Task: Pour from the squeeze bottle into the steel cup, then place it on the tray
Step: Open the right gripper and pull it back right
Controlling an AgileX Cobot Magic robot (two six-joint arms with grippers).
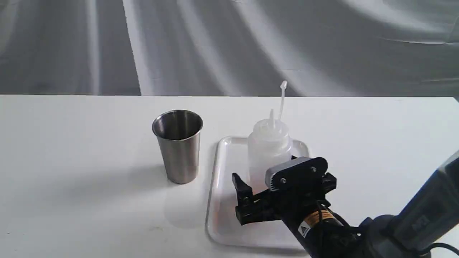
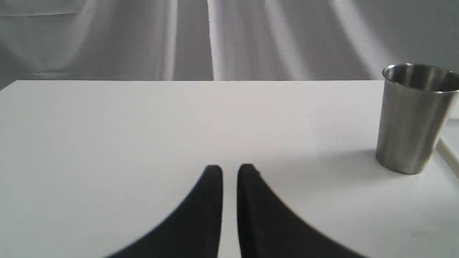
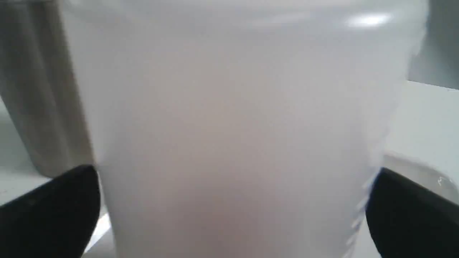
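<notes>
The squeeze bottle (image 1: pixel 269 147) stands upright on the white tray (image 1: pixel 224 200), its cap strap sticking up beside the nozzle. Only a faint warm tint shows low in its translucent body (image 3: pixel 233 107). My right gripper (image 1: pixel 278 179) is open around the bottle's lower half, with one finger (image 3: pixel 53 211) on each side at or just off its walls. To the left of the tray, the steel cup (image 1: pixel 178 147) stands upright on the table. My left gripper (image 2: pixel 229 172) is shut and empty, well above the bare table with the cup (image 2: pixel 412 118) off to its side.
The white table (image 1: pixel 71 150) runs back to a grey draped backdrop. A corner of the tray rim (image 2: pixel 448 150) shows beside the cup in the left wrist view. The right arm (image 1: pixel 412 222) reaches in from the lower right.
</notes>
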